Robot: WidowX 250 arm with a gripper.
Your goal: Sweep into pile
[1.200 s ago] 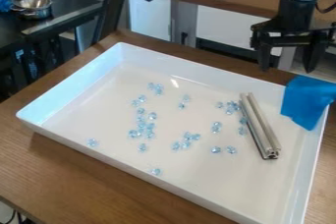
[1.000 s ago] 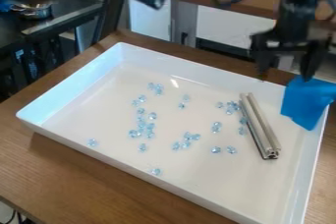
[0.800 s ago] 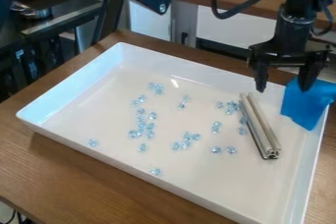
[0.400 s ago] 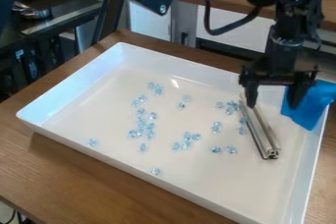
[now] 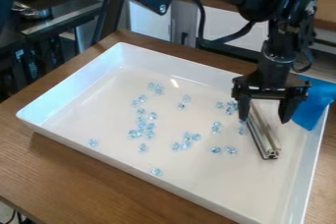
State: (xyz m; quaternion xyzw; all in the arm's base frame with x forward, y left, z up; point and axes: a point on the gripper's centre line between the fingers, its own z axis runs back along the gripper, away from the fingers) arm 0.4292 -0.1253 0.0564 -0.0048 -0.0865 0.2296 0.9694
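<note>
My gripper (image 5: 265, 119) hangs open over the right part of the white tray (image 5: 72, 86), its fingers on either side of the upper part of a silver metal bar (image 5: 265, 135). The bar lies lengthwise near the tray's right side and is not gripped; its upper end is partly hidden by the gripper. Clear bluish beads (image 5: 186, 140) are scattered across the tray floor in loose clusters. The largest cluster (image 5: 141, 125) is left of the middle, single beads (image 5: 93, 142) lie toward the left and front, and some (image 5: 231, 107) lie just left of the bar.
A blue cloth (image 5: 313, 103) drapes over the tray's right back corner, behind the gripper. The raised tray walls stand around the beads, and the tray rests on a wooden table (image 5: 78, 179). Behind at upper left are a dark counter and a metal pot.
From behind the tray's back right edge, the gripper has come down and forward, then slightly left, to the bar. The bar, beads and cloth have not visibly moved.
</note>
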